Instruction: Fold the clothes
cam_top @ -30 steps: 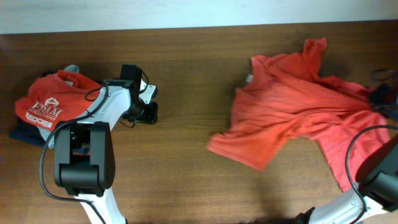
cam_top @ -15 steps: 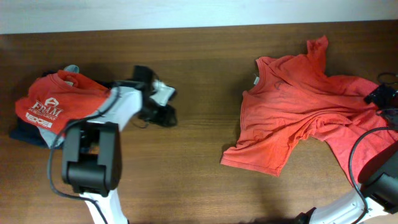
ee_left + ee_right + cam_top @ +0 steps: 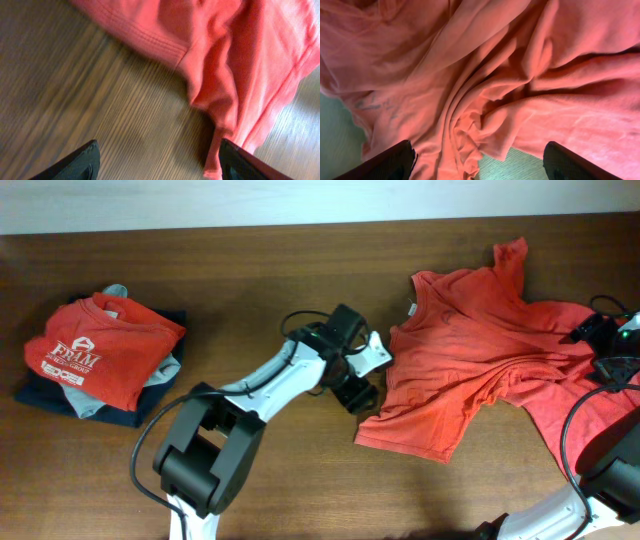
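The coral-red T-shirt [image 3: 470, 350] lies rumpled on the right half of the table, its lower left sleeve hem near the middle. My left gripper [image 3: 365, 375] stands open right at the shirt's left edge. In the left wrist view, bare wood lies between the fingers [image 3: 75, 165] and a shirt fold [image 3: 220, 75] hangs beside the right finger. My right gripper [image 3: 600, 335] is open over the shirt's far right part. The right wrist view shows creased red cloth [image 3: 495, 75] under the spread fingers [image 3: 385, 162], with nothing gripped. A folded stack at far left has the red FRAM tee [image 3: 100, 350] on top.
Grey [image 3: 165, 370] and navy [image 3: 50, 395] garments lie under the FRAM tee. The brown wooden table [image 3: 270, 300] runs to a pale wall at the back. The right arm's black cable [image 3: 575, 430] loops over the shirt's lower right part.
My left arm swung from the folded stack across the table to the shirt's left edge, jaws widening. My right gripper opened and released the shirt, which shifted right and settled.
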### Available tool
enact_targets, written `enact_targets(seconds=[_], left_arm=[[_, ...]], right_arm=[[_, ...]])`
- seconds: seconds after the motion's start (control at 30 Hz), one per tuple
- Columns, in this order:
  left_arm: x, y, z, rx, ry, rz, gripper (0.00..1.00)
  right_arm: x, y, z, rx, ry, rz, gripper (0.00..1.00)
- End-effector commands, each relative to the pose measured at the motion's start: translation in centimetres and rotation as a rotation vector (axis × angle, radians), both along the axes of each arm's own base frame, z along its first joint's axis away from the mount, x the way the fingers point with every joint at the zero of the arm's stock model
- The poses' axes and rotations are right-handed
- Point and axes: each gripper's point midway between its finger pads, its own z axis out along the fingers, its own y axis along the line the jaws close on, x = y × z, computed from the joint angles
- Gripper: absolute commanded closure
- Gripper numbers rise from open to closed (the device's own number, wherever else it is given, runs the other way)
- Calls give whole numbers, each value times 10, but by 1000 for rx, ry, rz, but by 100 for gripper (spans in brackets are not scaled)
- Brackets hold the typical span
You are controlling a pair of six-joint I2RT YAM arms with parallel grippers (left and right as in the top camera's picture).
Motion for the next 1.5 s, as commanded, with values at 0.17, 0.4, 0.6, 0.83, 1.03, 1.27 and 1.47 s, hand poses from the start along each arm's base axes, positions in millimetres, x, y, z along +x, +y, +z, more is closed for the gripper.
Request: enact_targets(seconds=[0.17,0.4,0.6,0.83,1.03,1.27,1.47], left_arm=[[-21,-48,-10,-85,90,39,27],[-28,-67,-10,-127,115,47,43],[-26,-70,-7,-136,108,48,99],[89,85,40,305,-152,584,100],[124,219,91,424,-142,865,100],[111,279,92,412,0,979,100],[109,286,92,438,1,982,100]], right_arm=[[4,8,11,26,-34,9,12],[2,9,10,33,-25,8,13],[-1,11,10,41,-14,8,13],[-6,16,9,46,4,52,14],[3,28,9,25,-11,139,14],[17,56,4,-47,30,254,14],[28,114,-14,-63,57,469,14]])
